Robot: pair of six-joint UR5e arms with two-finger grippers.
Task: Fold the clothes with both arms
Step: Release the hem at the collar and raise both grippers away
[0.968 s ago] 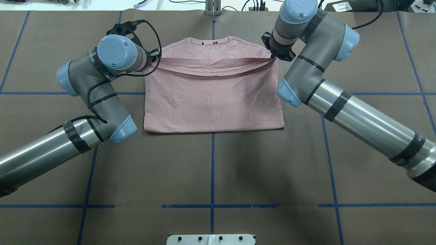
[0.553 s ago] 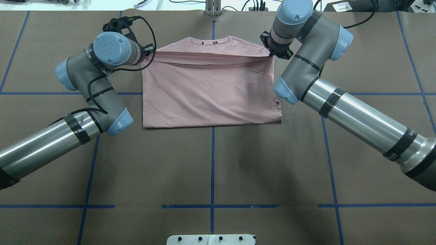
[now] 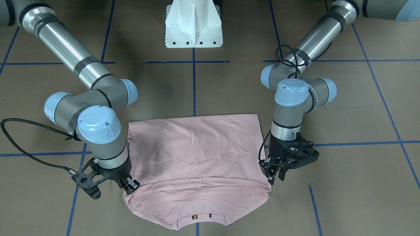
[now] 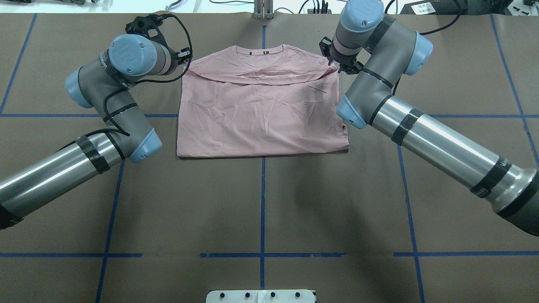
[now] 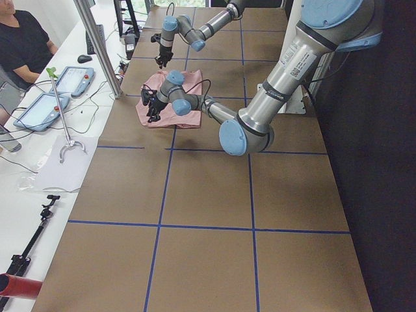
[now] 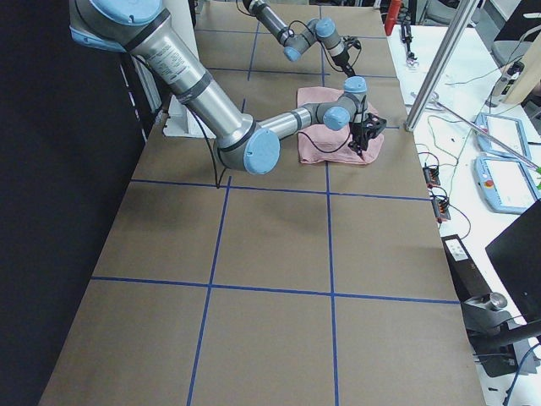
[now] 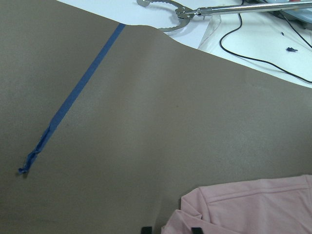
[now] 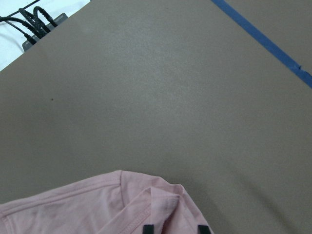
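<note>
The pale pink T-shirt [image 4: 261, 122] lies flat on the brown table [image 4: 261, 202], plain side up, folded so its hem reaches near the ribbed neckline [image 4: 259, 52]. The print is hidden. My left gripper [image 4: 185, 62] is at the fold's left corner and my right gripper [image 4: 340, 67] at its right corner. In the wrist views, each gripper's fingertips, left [image 7: 170, 229] and right [image 8: 175, 228], stand apart with slack cloth between them, so both look open. In the front view the left gripper [image 3: 275, 178] sits just above the shirt [image 3: 197, 150] and the right gripper [image 3: 131, 187] at its corner.
The white pedestal base [image 3: 193, 26] stands at the robot's side of the table. Blue tape lines [image 4: 262, 202] grid the table. Cables and a metal post [image 4: 263, 10] line the far edge. An operator [image 5: 19, 39] with tablets sits beyond it.
Both grippers moved the hem farther toward the collar. The hem, taut between them before, now lies slack on the shirt.
</note>
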